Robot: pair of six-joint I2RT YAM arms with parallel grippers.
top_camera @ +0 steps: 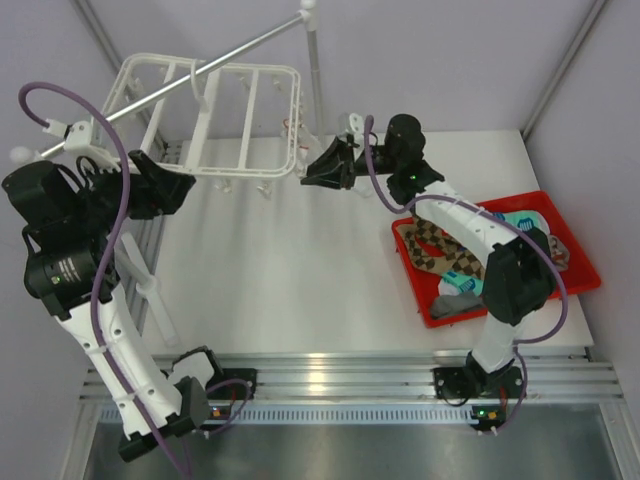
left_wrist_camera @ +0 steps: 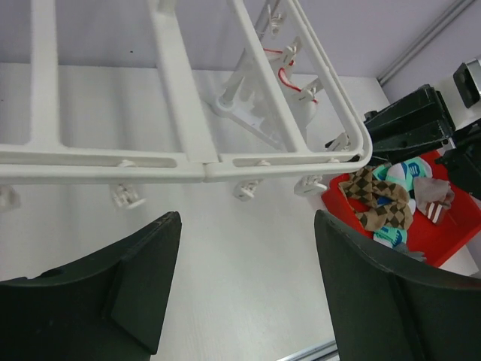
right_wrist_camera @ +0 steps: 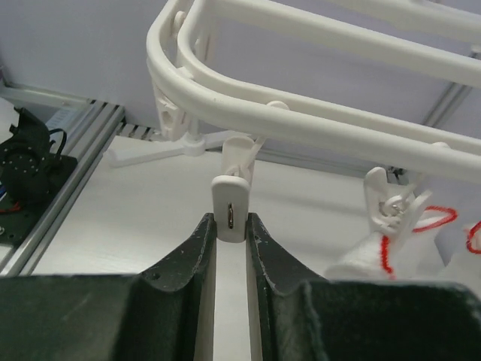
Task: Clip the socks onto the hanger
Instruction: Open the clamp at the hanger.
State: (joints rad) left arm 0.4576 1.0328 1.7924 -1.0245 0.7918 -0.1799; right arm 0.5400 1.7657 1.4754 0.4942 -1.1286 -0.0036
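Socks (top_camera: 440, 250) lie heaped in the red tray (top_camera: 578, 285) at the right, well apart from the hanger (top_camera: 232, 120) up by the metal rail (top_camera: 240, 47). Our right gripper (right_wrist_camera: 230, 223) is clenched on one dangling clip (right_wrist_camera: 229, 197) — possibly squeezing it open. Our left gripper (left_wrist_camera: 246, 218) gapes, released, just under the frame.

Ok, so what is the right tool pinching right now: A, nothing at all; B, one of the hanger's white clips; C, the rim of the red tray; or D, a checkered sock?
B: in the right wrist view the right tool is closed on a white clip dangling from the hanger, while the socks lie in the red tray.
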